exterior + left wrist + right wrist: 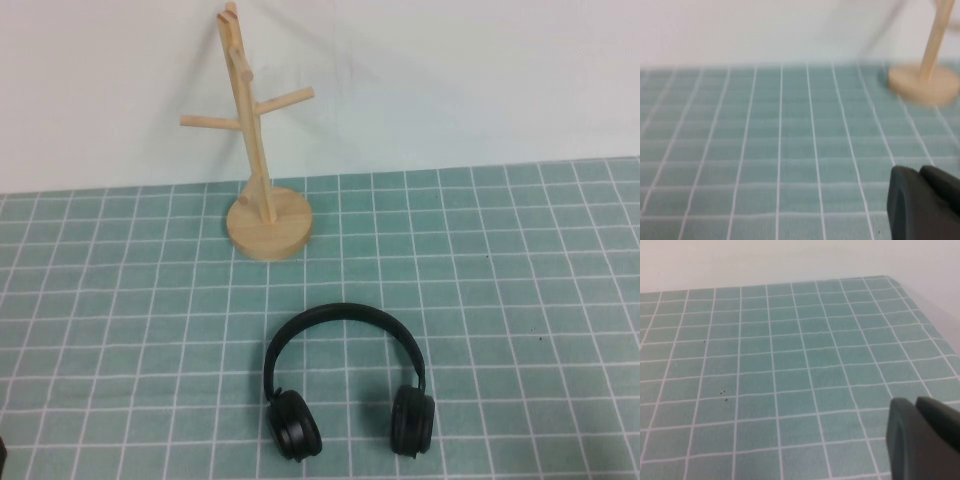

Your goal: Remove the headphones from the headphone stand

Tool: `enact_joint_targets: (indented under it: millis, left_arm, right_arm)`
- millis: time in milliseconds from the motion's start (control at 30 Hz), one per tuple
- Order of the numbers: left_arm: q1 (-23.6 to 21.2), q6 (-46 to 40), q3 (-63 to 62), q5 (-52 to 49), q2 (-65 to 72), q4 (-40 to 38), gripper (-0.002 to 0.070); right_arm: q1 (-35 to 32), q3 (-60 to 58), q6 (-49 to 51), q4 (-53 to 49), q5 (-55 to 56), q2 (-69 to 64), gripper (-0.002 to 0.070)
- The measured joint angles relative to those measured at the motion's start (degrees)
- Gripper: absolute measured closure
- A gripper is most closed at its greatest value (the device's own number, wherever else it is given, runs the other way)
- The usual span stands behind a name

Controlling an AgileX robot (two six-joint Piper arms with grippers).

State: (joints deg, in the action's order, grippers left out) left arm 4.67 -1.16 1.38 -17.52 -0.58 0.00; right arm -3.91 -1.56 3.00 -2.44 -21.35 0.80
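The headphones (pixel 348 385) are seen flat near the counter's front edge, clear of the headphone stand (pixel 262 150) at the back. The left gripper (pixel 925 205) and right gripper (pixel 922 440) are low over the counter, holding nothing; jaw opening cannot be told. The stand could be toppled if brushed by an arm.

Plain lab-style robot test bench, teal grid-lined cloth (pixel 520 300) covering the table, bare white wall (pixel 450 70) standing behind, only a wooden headphone stand (pixel 262 205) and black headphones (pixel 345 385) sitting out as props

left gripper (pixel 922 200) low over table | right gripper (pixel 922 435) low over table | both empty
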Motion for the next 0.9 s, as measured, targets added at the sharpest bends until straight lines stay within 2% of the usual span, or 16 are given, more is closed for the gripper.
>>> enact_joint_targets:
  millis: [900]
  left_arm:
    - [0.00,-0.49,0.04,-2.36,-0.08,0.00,0.0673]
  right_arm:
    - [0.00,0.00,0.00,-0.12,0.00,0.00,0.0685]
